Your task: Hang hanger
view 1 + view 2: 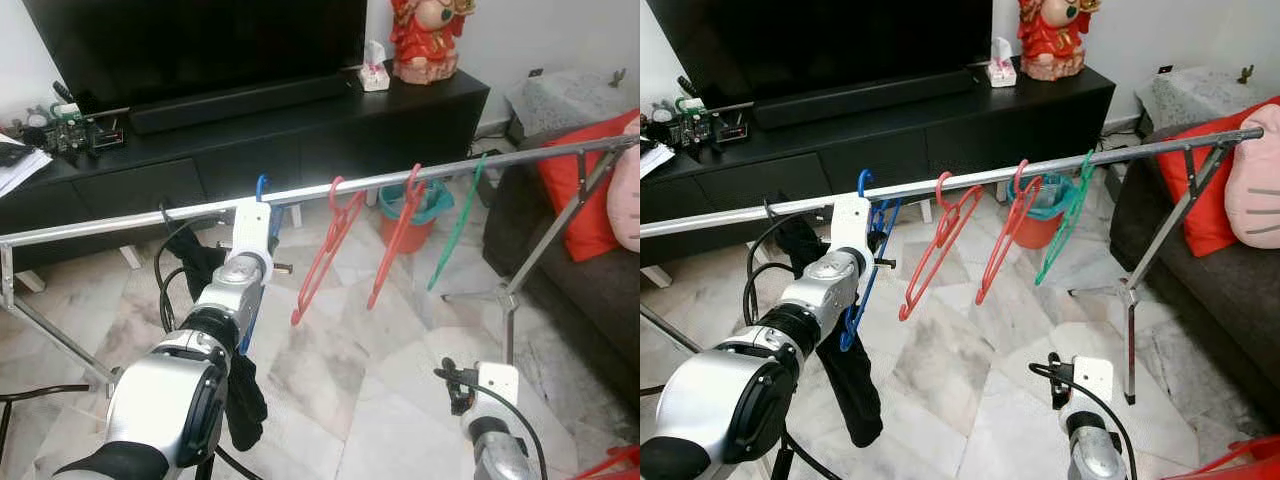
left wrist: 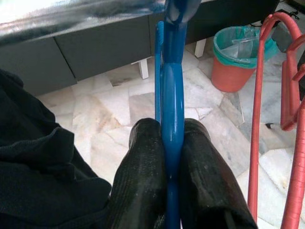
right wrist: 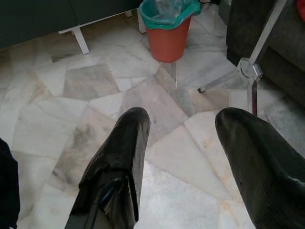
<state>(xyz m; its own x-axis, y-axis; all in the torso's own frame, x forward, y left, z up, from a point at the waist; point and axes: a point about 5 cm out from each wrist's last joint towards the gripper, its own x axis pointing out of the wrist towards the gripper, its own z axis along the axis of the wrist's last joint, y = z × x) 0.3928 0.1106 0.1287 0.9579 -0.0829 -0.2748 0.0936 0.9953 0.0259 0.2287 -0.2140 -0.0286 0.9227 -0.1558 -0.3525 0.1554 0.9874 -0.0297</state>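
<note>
Left claw point(image 2: 169, 157) pinching blue hanger point(image 2: 170, 90), hook over silver rail point(image 1: 400, 178)

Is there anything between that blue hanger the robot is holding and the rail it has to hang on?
Nothing visible. The left gripper is shut on the blue hanger, whose hook already sits over the metal rail. A black garment hangs to its left and the red hangers to its right, both beside it.

Black TV console point(image 1: 300, 140) along far wall; red figurine point(image 1: 428, 38) and tissue box point(image 1: 374, 72) on top. Orange bin with green liner point(image 3: 167, 28) on marble floor point(image 3: 157, 143). Red cushion point(image 1: 585, 190) on dark sofa point(image 1: 590, 280).
</note>
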